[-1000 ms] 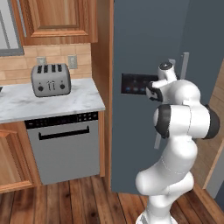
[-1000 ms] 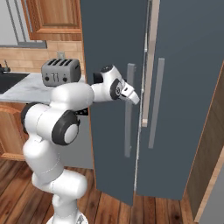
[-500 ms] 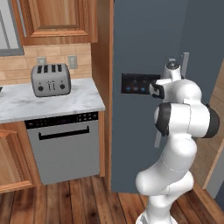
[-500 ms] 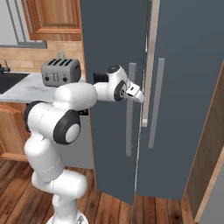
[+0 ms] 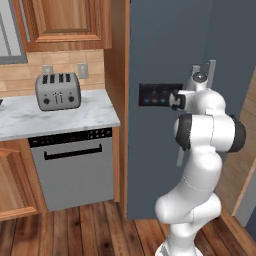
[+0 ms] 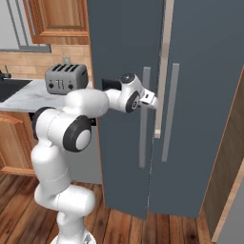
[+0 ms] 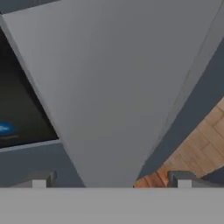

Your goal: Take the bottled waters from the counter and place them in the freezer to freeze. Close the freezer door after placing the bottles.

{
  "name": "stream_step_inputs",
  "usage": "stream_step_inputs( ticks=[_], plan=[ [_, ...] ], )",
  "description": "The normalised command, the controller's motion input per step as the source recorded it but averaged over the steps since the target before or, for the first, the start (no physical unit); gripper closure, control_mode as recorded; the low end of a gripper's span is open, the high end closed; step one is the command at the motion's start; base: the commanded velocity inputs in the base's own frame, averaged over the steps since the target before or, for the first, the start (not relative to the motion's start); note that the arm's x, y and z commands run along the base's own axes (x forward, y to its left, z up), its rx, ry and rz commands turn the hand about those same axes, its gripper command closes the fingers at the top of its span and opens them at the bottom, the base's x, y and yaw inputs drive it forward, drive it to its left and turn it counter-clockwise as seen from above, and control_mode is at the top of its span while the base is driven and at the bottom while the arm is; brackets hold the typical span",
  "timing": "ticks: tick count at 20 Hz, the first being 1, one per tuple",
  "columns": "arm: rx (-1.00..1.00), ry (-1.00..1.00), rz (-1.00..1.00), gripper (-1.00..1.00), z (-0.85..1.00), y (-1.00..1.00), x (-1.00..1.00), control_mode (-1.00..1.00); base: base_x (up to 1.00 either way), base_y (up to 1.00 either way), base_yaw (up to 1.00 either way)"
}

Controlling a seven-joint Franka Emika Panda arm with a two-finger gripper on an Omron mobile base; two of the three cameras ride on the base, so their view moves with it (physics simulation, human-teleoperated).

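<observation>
One handle (image 6: 144, 116) framed by spread claw tips at the freezer (image 5: 165, 60).

Half a second back the gripper (image 6: 153, 101) was seen already at the door handle; now it is still seen at the handle, with the arm stretched further across the door (image 6: 124, 52). In the hand view the pale bar (image 7: 113, 87) is shown large between the two fingertips (image 7: 40, 180), which are held wide apart with nothing clamped. The dark display (image 5: 157, 94) is seen just beside the hand. A toaster (image 5: 58, 91) is set on the marble counter (image 5: 30, 120), above a steel dishwasher (image 5: 75, 165). No bottles can be made out. A second handle (image 6: 169, 112) is seen close by on the neighbouring door.
</observation>
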Motion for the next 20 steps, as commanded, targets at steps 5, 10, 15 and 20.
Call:
stream_step_inputs(
  ticks=[5, 10, 15, 20],
  plan=[
    [0.0, -0.05, 0.13, -1.0, 0.0, -0.06, 0.5, -1.0, 0.0, 0.0, 0.0],
    [0.0, 0.0, 0.1, -1.0, 0.0, -0.05, 0.4, -1.0, 0.0, 0.0, 0.0],
    [0.0, 0.0, 0.08, -1.0, 0.0, -0.05, 0.43, -1.0, 0.0, 0.0, 0.0],
    [0.0, 0.0, 0.1, -1.0, 0.0, -0.14, 0.58, -1.0, 0.0, 0.0, 0.0]
  ],
)
